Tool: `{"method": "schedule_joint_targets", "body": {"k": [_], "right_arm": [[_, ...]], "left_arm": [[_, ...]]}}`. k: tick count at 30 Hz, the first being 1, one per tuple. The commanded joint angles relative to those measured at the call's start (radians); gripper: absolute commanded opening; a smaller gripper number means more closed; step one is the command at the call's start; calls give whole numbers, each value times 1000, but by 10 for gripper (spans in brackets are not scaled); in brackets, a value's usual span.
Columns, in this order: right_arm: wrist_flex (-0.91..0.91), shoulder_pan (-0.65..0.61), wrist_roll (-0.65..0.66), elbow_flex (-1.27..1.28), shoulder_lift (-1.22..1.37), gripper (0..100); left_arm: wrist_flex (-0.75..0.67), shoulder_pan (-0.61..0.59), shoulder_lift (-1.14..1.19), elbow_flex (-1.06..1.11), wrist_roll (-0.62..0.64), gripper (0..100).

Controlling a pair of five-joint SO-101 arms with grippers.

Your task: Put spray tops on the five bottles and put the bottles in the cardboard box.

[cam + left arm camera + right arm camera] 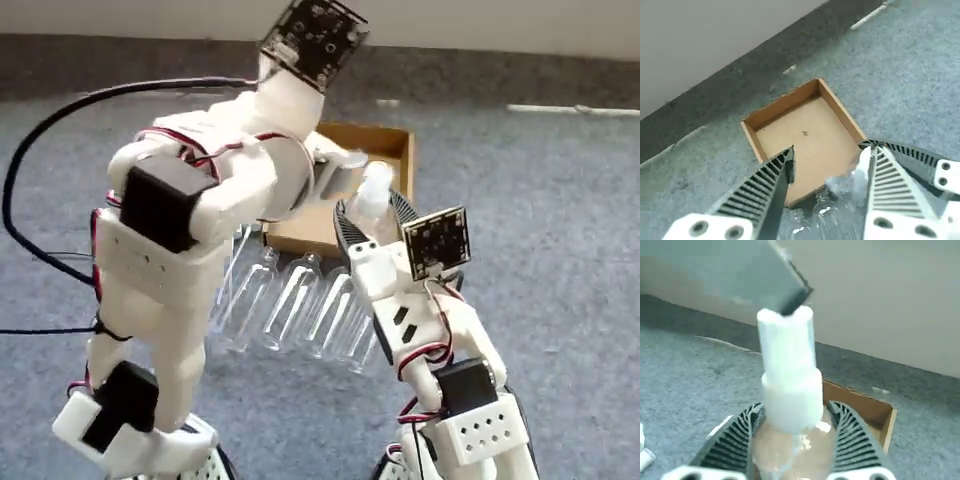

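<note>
My right gripper [375, 215] is shut on a clear bottle [790, 455] and holds it upright just in front of the cardboard box [385, 150]. A white spray top [790, 370] sits on the bottle's neck. My left gripper [830, 152] hangs open over it, with the spray top [845, 184] a blur below, close to one finger. The box [805, 132] lies empty beneath. Several clear bottles [290, 300] without tops lie side by side on the carpet between the two arms.
Grey carpet covers the floor, and a wall runs behind the box. A black cable [60, 120] loops at the back left. The left arm's bulky body [170, 260] stands over the left end of the bottle row.
</note>
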Motion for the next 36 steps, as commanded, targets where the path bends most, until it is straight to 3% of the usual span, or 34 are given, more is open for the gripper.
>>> {"method": "schedule_joint_targets", "body": {"k": [1, 7, 11, 17, 22, 28, 33, 36], "right_arm": [[-21, 22, -9, -71, 2, 4], [-25, 24, -9, -73, 35, 4], [-82, 70, -9, -140, 206, 4], [-136, 110, -9, -398, 575, 4], [-183, 59, -15, -607, 842, 4], [-308, 8, -15, -782, 1130, 4], [-364, -18, -15, -906, 1314, 4], [-406, -19, -15, -957, 1402, 4]], "left_arm": [[3, -134, -2, -180, -9, 224], [72, -254, -5, -272, -25, 224], [83, -358, -70, -160, -55, 224], [83, -496, -392, 346, -138, 224], [77, -526, -751, 862, -233, 226], [-167, -561, -1118, 1523, -236, 228], [-356, -704, -1285, 1759, -264, 228], [-430, -725, -1310, 1853, -279, 228]]}}
